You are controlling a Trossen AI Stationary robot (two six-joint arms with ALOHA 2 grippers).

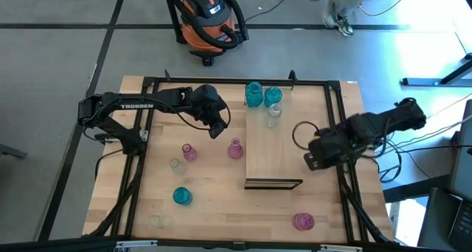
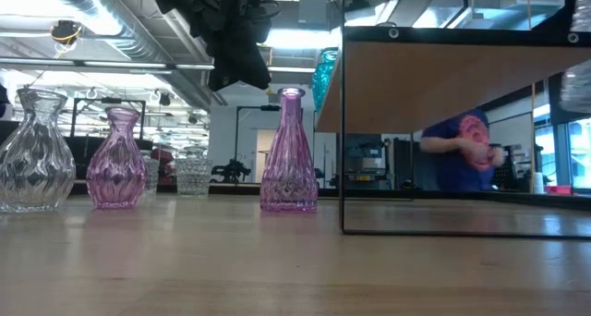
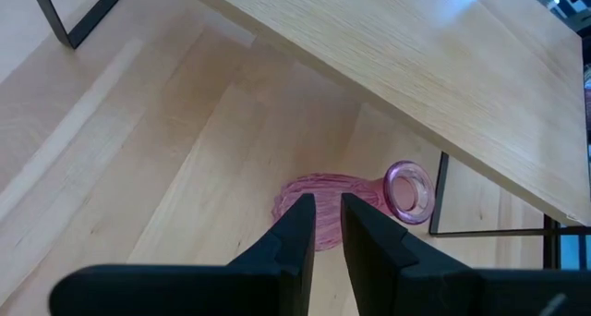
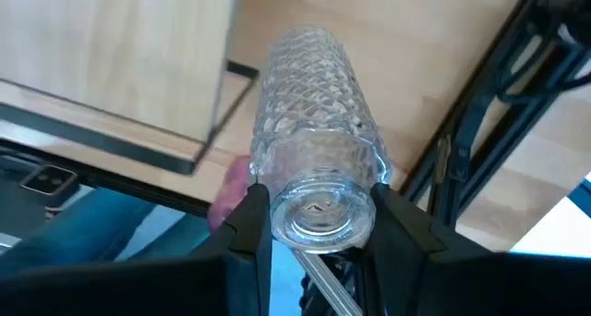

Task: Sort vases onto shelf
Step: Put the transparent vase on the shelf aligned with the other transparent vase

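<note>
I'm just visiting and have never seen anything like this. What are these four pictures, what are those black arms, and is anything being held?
They show one moment from four cameras: one above the table, one at table-top level, and one on each arm's wrist. The black things are two robot arms with two-finger grippers. On the table stands a raised light-wood shelf with two teal vases and a small clear one at its far end. More small glass vases, pink, teal and clear, stand scattered on the tabletop. The right gripper, beside the shelf, is closed on a clear patterned vase, seen close up in its wrist view. The left gripper is empty, fingers nearly together, hanging above a pink vase that stands beside the shelf.
</note>
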